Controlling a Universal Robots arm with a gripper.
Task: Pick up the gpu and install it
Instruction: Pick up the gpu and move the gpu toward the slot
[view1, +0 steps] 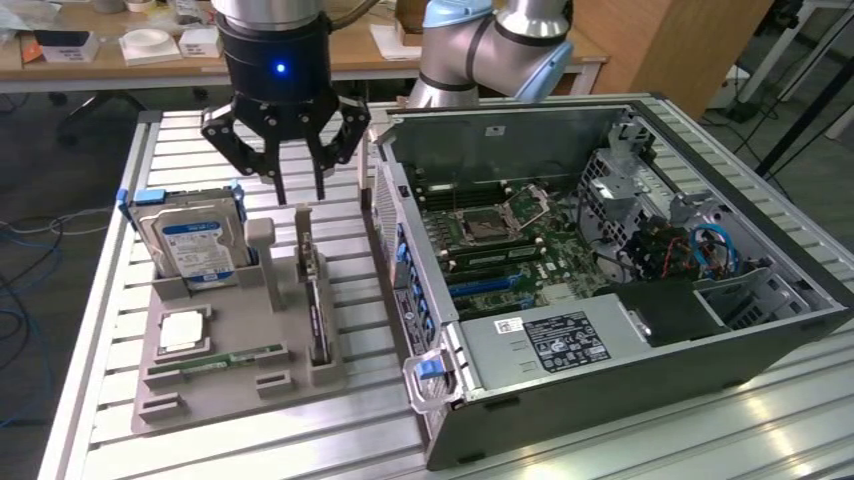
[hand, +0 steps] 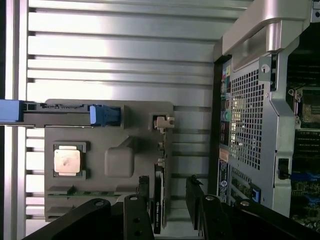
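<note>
While hand hangs partly open, gpu stands on edge in gray holder.
Hand just above gpu's end, not touching; holder on counter beside open computer case; hard drive upright in same holder.

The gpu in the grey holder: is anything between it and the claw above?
Nothing visible is. The open gripper hangs just above the gpu, which stands on edge in the grey holder, with only air between them. The hard drive stands in the same holder, off to the exterior view's left.
</note>
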